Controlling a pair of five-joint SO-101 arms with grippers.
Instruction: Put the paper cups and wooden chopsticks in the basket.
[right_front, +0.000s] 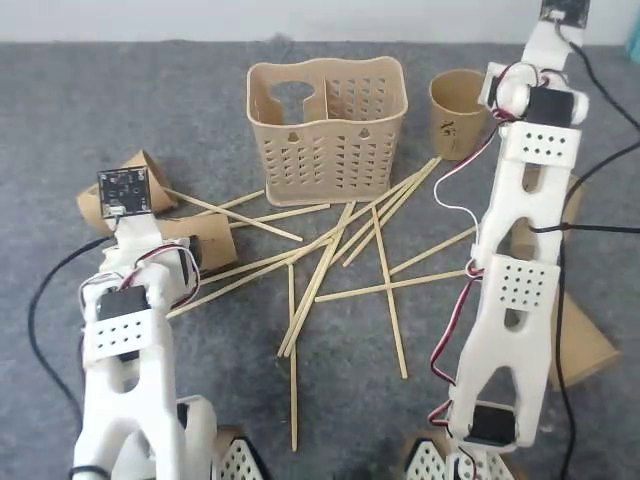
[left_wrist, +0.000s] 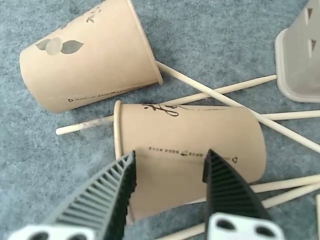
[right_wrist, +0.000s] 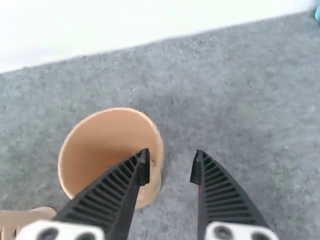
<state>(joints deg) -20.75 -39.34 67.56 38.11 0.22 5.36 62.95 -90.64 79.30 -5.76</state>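
Note:
Two paper cups lie on their sides by the left arm: the nearer cup (left_wrist: 190, 150) (right_front: 205, 243) and a farther cup (left_wrist: 90, 55) (right_front: 140, 180). My left gripper (left_wrist: 170, 162) hangs open just over the nearer cup, its fingers both above the cup's body. A third cup (right_wrist: 107, 152) (right_front: 458, 112) stands upright to the right of the basket (right_front: 325, 130). My right gripper (right_wrist: 171, 162) is open above that cup's rim, one fingertip over the mouth and the other outside the wall. Several wooden chopsticks (right_front: 320, 270) lie scattered in front of the basket.
The beige slotted basket stands upright at the back centre. More cups lie on their sides under and beside the right arm (right_front: 520, 280), one at the right edge (right_front: 585, 345). Chopsticks (left_wrist: 225, 97) cross under the cups near the left arm. Grey carpet covers the table.

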